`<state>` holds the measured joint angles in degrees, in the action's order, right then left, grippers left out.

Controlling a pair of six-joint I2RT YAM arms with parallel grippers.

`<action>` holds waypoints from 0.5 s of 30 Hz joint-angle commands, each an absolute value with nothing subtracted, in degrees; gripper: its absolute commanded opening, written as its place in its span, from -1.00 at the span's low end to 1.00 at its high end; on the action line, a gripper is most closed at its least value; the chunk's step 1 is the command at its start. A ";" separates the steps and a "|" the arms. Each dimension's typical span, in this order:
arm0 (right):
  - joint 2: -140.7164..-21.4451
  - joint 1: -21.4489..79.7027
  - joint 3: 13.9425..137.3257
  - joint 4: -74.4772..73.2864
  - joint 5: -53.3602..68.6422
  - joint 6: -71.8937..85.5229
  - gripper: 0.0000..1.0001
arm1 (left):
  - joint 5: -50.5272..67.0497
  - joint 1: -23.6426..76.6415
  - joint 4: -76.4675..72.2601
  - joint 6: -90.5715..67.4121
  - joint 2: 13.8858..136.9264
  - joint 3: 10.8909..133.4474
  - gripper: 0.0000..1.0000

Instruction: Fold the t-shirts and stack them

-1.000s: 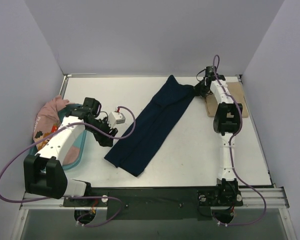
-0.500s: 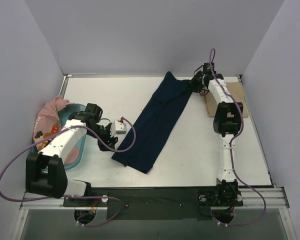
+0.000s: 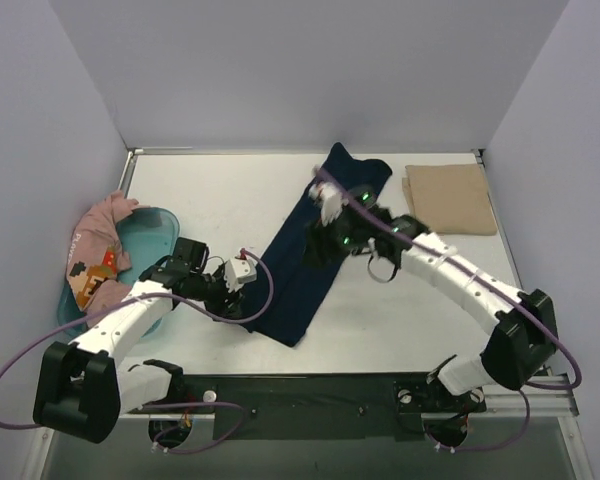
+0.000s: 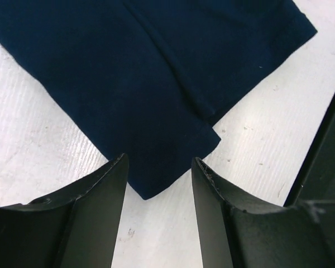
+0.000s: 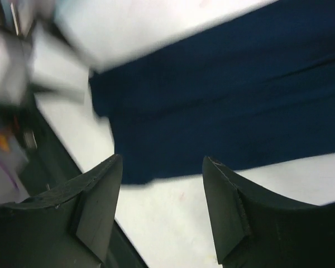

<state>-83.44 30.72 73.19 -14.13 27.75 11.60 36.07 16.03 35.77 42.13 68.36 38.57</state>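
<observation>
The navy t-shirt lies folded into a long strip, running from the back centre toward the front. My left gripper is open at the strip's near-left corner. In the left wrist view that corner lies on the table between the open fingers. My right gripper hovers open over the strip's middle. Its view is blurred, with navy cloth beneath the jaws and nothing held. A folded tan t-shirt lies at the back right. The pink t-shirt is bunched in the tub.
The teal tub stands at the left edge beside the left arm. Purple cables loop around both arms. The table's dark front rail runs just in front of the strip's near end.
The right gripper has opened, left the shirt's far end and swung from the back right to over the strip's middle. The left gripper has moved right to the near corner.
</observation>
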 commanded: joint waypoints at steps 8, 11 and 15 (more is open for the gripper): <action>-76.80 62.92 42.72 3.94 15.75 -22.57 0.23 | 30.50 16.79 24.08 32.43 57.49 33.40 0.18; -82.24 65.30 43.68 5.54 13.28 -27.23 0.24 | 29.80 16.87 24.26 32.61 56.60 33.22 0.18; -88.84 67.67 44.73 8.17 10.72 -32.15 0.24 | 28.57 16.87 25.22 33.22 55.81 33.05 0.18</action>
<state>-83.11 65.82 43.31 2.52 14.90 -23.53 29.80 16.80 26.70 33.41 57.36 33.21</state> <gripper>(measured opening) 0.619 0.590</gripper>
